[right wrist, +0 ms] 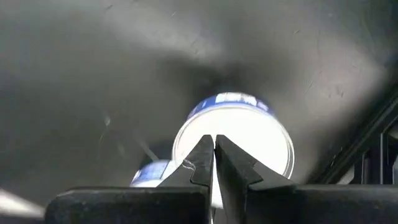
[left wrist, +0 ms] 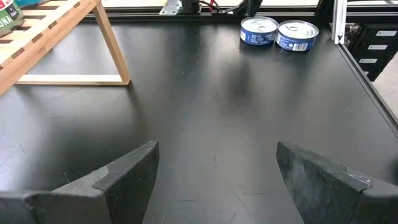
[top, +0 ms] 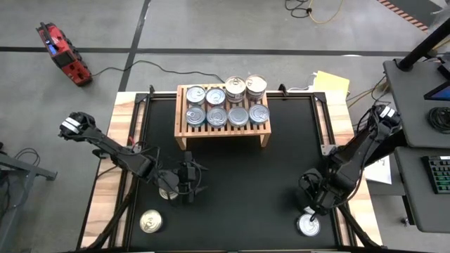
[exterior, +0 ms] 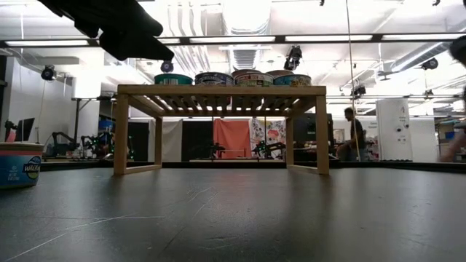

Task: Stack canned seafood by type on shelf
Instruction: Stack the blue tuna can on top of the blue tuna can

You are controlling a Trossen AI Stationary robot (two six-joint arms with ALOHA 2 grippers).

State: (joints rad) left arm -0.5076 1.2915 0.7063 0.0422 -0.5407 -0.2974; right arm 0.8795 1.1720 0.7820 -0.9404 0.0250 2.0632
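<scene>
high view: shelf (top: 184, 133) at far edge, mat (top: 239, 183) centre bare.

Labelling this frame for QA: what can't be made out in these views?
- High view: the left pincer covers a can; its type is hidden.
- Right wrist view: the shut right pincer blocks the can lid, label blurred.
- Low view: shelf top hides most of the cans; stacking unclear.
- Low view: near can cut by the edge.
</scene>
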